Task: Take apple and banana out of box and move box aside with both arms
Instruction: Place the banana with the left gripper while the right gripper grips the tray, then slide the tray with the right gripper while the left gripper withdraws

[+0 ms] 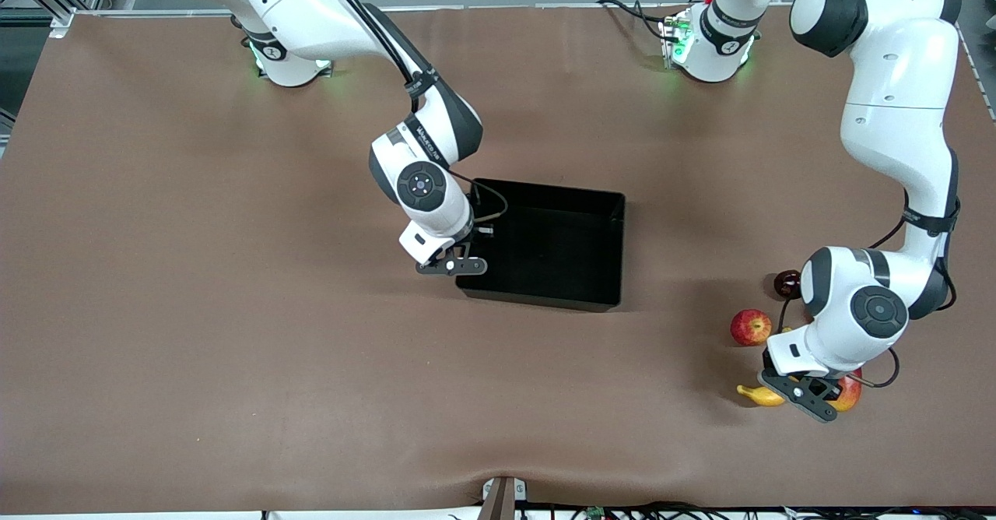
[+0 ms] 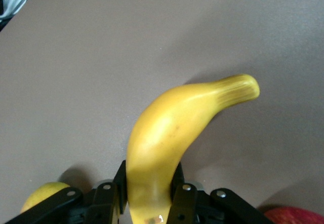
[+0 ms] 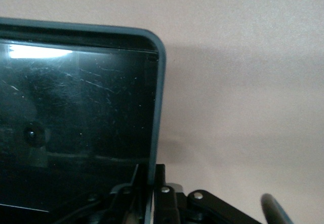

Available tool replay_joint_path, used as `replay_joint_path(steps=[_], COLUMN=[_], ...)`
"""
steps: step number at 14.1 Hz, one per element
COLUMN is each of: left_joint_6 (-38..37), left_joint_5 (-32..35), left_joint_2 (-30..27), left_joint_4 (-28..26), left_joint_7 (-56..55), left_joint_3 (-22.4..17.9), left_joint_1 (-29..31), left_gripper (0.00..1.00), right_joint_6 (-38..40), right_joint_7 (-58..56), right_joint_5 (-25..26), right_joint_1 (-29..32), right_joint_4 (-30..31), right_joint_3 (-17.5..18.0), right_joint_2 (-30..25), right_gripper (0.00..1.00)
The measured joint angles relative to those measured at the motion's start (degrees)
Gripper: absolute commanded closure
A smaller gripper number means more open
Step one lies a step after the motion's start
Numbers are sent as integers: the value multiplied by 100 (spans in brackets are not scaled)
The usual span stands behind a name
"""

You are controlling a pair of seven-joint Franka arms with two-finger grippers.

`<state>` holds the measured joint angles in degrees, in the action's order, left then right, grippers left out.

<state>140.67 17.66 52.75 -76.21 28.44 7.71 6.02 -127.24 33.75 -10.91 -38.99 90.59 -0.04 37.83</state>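
Observation:
The black box (image 1: 556,244) stands mid-table. My right gripper (image 1: 455,265) is shut on its wall at the right arm's end. In the right wrist view the fingers (image 3: 164,196) sit on either side of the box rim (image 3: 160,102). My left gripper (image 1: 809,397) is shut on the yellow banana (image 1: 759,395), low at the table near the left arm's end. In the left wrist view the banana (image 2: 167,133) runs out from between my left gripper's (image 2: 150,193) fingers. The apple (image 1: 751,327) lies on the table beside the left gripper, farther from the front camera.
A red-yellow mango (image 1: 850,394) lies close against the left gripper. A dark red fruit (image 1: 787,282) lies beside the left arm's wrist. The left wrist view shows a yellow rounded thing (image 2: 43,196) and a red fruit's edge (image 2: 296,216) near the fingers.

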Motion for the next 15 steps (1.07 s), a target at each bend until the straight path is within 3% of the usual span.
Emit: replay_joint_path(steps=[1,2,3,8,13,15], left_joint_6=[0,0,-1,-162,-1530,-2101], left_joint_5=[0,0,0,-4,-413,-434], left_joint_2=[0,0,2,-53,-856,-1257], left_joint_4=[4,8,9,151,301,296], left_joint_7=[-69,-116,-152,-185,-669,-1006], left_joint_3=[-9,-13,-14,0,115,223], left_joint_1=[1,2,2,6,-12,-15], left_gripper=[53,5,0,0,0,0], right_joint_6=[55,258,516,1968,3193,3537], right_joint_7=[55,50,70,-219,-961,-1772], right_joint_5=[1,1,2,96,162,190], right_joint_1=[4,20,65,899,1910,2539], right_joint_4=[-43,-102,-165,-367,-340,-156], right_joint_3=[-23,-49,-93,-171,-204,-223], right_joint_2=[-28,-93,-200,-1076,-1680,-1889], right_gripper=[100,100,100,100,100,100])
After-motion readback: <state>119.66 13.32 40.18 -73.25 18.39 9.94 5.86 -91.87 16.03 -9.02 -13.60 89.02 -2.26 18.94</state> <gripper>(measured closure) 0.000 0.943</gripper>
